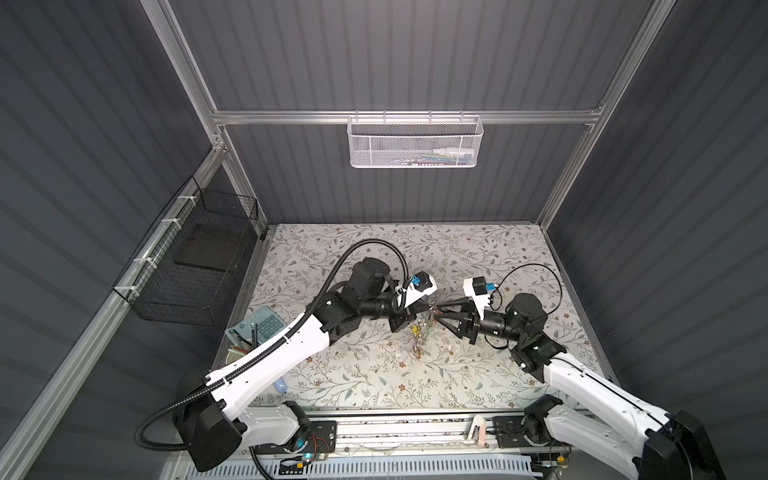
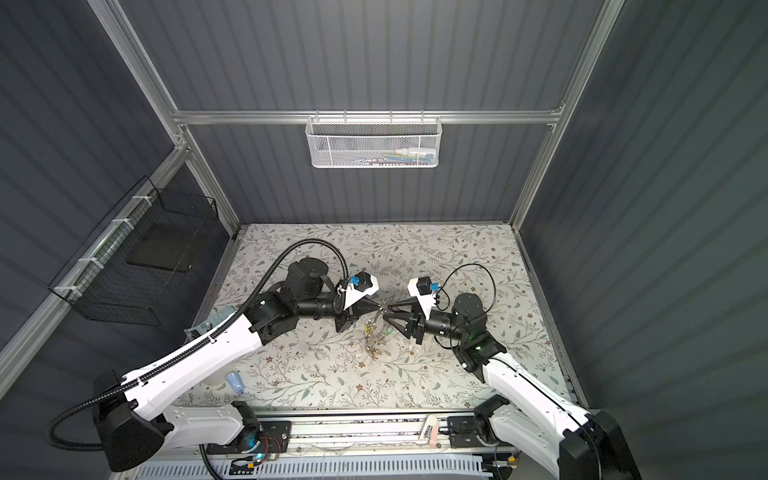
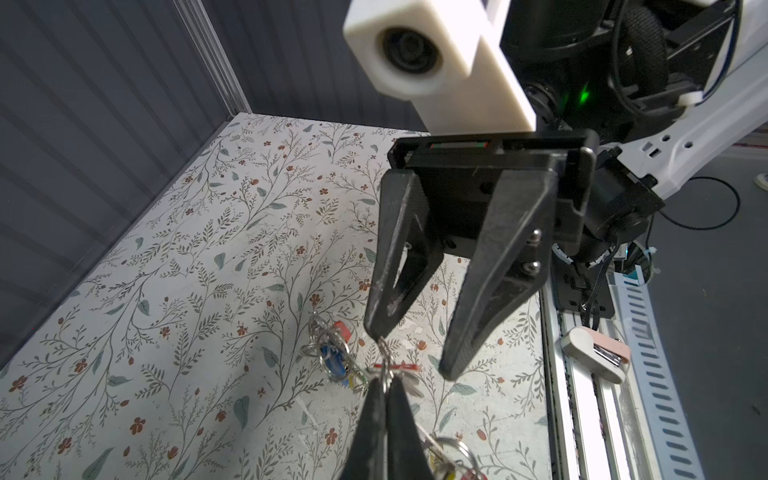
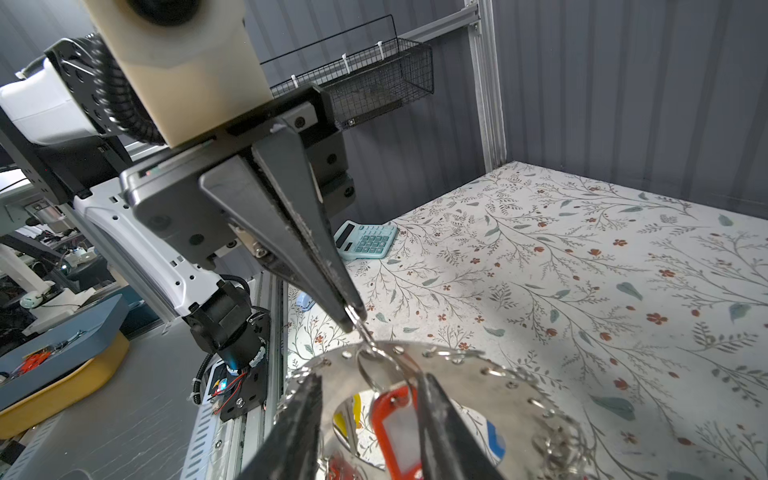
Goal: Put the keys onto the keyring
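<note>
The keyring (image 1: 422,332) (image 2: 374,332) hangs tilted between the two grippers over the middle of the table, its rim hung with small wire rings and coloured tags. In the right wrist view it is a shiny holed disc (image 4: 478,399). My left gripper (image 1: 432,308) (image 3: 386,384) (image 4: 353,318) is shut on a thin wire ring at the disc's rim. The keys' orange-red tag (image 4: 395,432) (image 3: 395,366) dangles from a wire loop in front of the disc. My right gripper (image 1: 437,312) (image 3: 415,351) (image 4: 370,377) is open, fingers either side of that tag. Whether the loop passes through the disc is unclear.
A pale blue calculator (image 1: 266,326) (image 4: 365,239) and a cup of pens (image 1: 241,345) lie at the table's left edge under my left arm. A black wire basket (image 1: 191,266) hangs on the left wall, a white mesh basket (image 1: 413,141) on the back rail.
</note>
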Robot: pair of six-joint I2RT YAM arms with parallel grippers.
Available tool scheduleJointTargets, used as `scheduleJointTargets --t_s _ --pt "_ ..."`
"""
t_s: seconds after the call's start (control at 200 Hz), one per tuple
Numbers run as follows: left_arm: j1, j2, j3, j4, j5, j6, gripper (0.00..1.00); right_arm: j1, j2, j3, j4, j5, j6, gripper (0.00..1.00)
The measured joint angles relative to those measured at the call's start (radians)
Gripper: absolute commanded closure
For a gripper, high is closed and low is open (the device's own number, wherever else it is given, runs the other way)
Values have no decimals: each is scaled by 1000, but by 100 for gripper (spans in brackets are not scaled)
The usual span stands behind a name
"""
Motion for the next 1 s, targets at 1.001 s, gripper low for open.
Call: scheduleJointTargets --t_s 1.001 --pt "1 0 -8 18 26 -33 100 3 3 8 -37 39 -16 74"
